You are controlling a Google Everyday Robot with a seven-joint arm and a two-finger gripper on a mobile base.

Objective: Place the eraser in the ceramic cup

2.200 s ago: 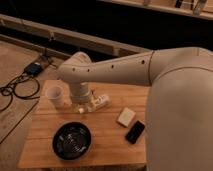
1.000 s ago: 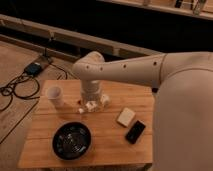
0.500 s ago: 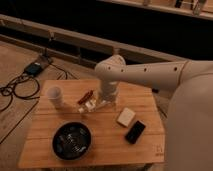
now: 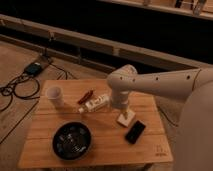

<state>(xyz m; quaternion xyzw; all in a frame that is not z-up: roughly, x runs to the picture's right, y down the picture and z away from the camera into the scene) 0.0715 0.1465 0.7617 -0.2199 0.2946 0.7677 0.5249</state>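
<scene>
The eraser (image 4: 135,131), a small flat black block, lies on the wooden table (image 4: 105,150) towards its right front. The ceramic cup (image 4: 54,95), small and white, stands upright at the table's left rear. My gripper (image 4: 122,110) hangs from the white arm at the table's middle right. It is just above the pale cream block (image 4: 125,119) and a short way behind and to the left of the eraser. The cup is far to the gripper's left.
A wide black bowl (image 4: 72,140) sits at the front left. A white bottle-like object (image 4: 95,104) and a small red item (image 4: 86,96) lie between the cup and the gripper. Cables and a box (image 4: 34,68) lie on the floor at the left.
The arm has swung from the table's left side, near the cup, to the right. The gripper now sits over the cream block beside the eraser. The objects have not moved.
</scene>
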